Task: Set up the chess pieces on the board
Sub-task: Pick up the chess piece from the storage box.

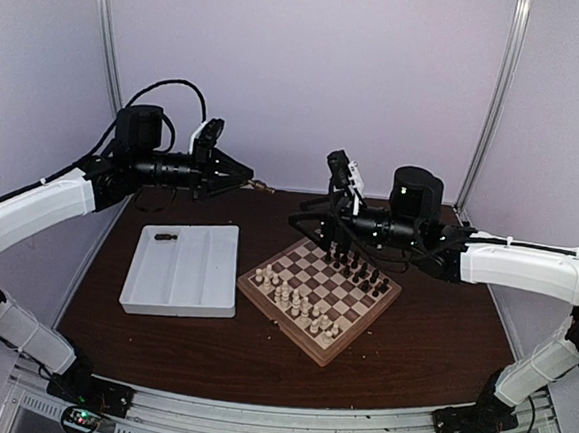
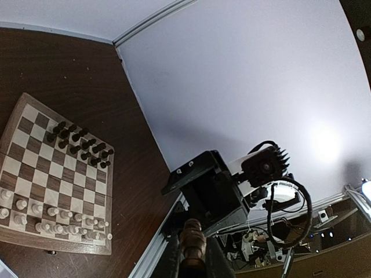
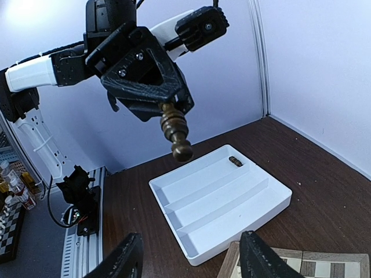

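My left gripper (image 1: 243,176) is shut on one dark brown chess piece (image 3: 175,134), held in the air above the table's far middle. The piece sits between its fingers in the left wrist view (image 2: 192,238). My right gripper (image 1: 305,221) is open and empty, hovering over the far corner of the wooden chessboard (image 1: 300,342), facing the left gripper. Several dark pieces (image 1: 358,266) stand in two rows on the board's far right side. One more dark piece (image 1: 165,235) lies in the white tray's far slot, and also shows in the right wrist view (image 3: 235,161).
The white compartment tray (image 1: 198,292) lies left of the board. Cream-white pieces (image 1: 298,302) fill the board's near side. Purple walls close in the back and sides. Both arms reach in from the near corners.
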You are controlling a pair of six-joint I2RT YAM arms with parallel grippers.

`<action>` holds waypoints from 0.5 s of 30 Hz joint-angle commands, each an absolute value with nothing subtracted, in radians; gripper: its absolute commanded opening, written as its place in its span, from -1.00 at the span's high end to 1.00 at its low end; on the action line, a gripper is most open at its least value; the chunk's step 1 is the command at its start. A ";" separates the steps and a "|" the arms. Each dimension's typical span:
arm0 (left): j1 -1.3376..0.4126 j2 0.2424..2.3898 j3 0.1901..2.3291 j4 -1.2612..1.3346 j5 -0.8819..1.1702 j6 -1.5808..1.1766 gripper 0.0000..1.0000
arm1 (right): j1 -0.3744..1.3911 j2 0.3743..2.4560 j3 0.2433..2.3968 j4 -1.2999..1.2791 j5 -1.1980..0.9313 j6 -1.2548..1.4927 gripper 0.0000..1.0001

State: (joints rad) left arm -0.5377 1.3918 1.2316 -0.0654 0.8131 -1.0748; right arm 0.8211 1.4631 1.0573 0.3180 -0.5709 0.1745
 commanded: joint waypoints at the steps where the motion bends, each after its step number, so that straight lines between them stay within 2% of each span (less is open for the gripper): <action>1: -0.550 1.359 1.217 -0.023 0.834 -1.089 0.74 | 0.839 1.454 1.109 0.337 -0.564 0.125 -0.15; 8: -0.567 1.353 1.216 -0.019 0.842 -1.097 0.74 | 0.870 1.473 1.138 0.342 -0.550 0.083 -0.09; 11: -0.574 1.351 1.212 -0.012 0.836 -1.105 0.74 | 0.876 1.482 1.148 0.340 -0.547 0.074 0.03; 15: -0.588 1.354 1.210 -0.007 0.835 -1.111 0.74 | 0.879 1.491 1.159 0.338 -0.537 0.068 0.06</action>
